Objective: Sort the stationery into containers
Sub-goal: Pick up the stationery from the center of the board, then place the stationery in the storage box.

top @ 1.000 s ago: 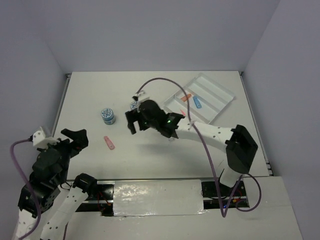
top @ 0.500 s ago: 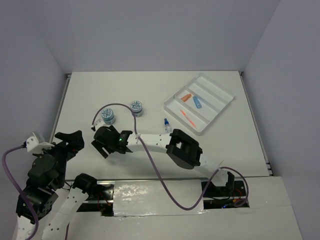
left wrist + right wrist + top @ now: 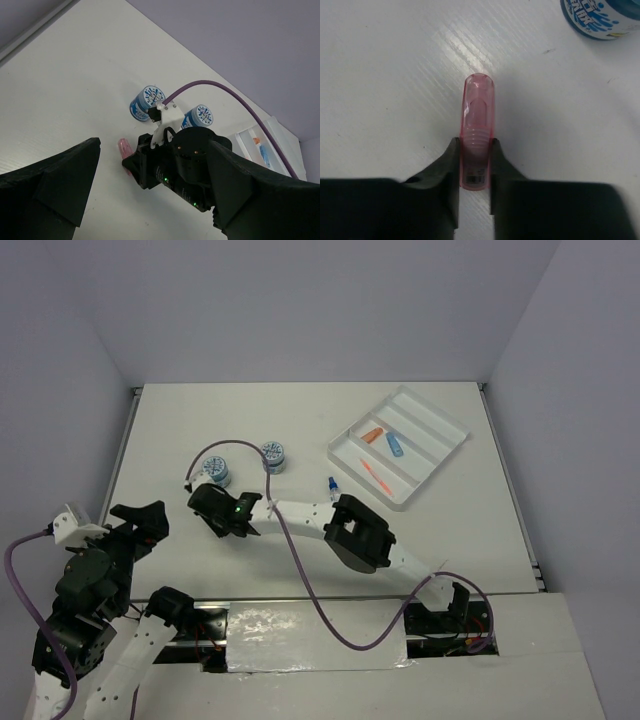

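Observation:
A pink capsule lies flat on the white table, and my right gripper is shut on its lower half, one finger pressing each side. In the top view the right gripper sits low at the front left and covers the capsule. In the left wrist view the capsule's pink tip pokes out beside the right gripper. Two blue-patterned tubs stand just behind. My left gripper hangs open at the near left, holding nothing. The white tray is at the back right.
The tray holds an orange capsule, a blue capsule and a thin orange pen. A blue-capped bottle lies on the table before the tray. The right arm's purple cable loops over the table's front.
The right arm swung from near the back tub to the front left, came down over the pink capsule and shut on it. The left arm shifted slightly and stayed open.

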Robot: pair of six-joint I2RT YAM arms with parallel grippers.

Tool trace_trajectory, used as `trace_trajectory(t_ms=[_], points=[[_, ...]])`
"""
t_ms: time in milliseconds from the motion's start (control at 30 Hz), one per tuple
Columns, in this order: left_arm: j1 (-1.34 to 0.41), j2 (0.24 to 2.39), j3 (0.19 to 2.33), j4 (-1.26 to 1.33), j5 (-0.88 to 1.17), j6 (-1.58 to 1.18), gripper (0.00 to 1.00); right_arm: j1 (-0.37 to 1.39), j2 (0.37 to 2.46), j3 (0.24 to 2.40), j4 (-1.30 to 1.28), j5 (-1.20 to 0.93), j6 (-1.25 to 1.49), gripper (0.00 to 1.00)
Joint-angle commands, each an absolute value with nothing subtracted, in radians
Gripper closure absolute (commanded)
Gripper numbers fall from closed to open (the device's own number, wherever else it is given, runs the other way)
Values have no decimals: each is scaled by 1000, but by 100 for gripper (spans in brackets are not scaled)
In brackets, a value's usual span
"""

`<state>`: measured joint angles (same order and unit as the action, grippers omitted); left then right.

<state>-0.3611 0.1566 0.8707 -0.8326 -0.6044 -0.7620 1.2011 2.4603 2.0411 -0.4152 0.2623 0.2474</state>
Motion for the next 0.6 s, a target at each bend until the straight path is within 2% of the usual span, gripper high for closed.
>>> trace_trajectory(t_ms=[0,67,133,233,367,433,567], points=[[-354,155,877,-788,-600,-744,1,1198,2436,2019,-433,238,248,97],[-354,152,879,-790,-600,-744,1,1198,2373,1910,-360,227,235,100],[-354,147,876,-784,-594,-739,1,1187,2208,1789,-269,177,219,100],[-354,144,874,-776,-578,-730,1,1126,1933,1460,-82,103,180,100],[-356,152,870,-758,-546,-710,1,942,1639,1258,-52,95,117,100],[-356,155,867,-752,-535,-704,1,786,1589,1198,-90,123,95,100],[-354,170,862,-733,-508,-692,1,551,1627,1192,-182,382,60,100]])
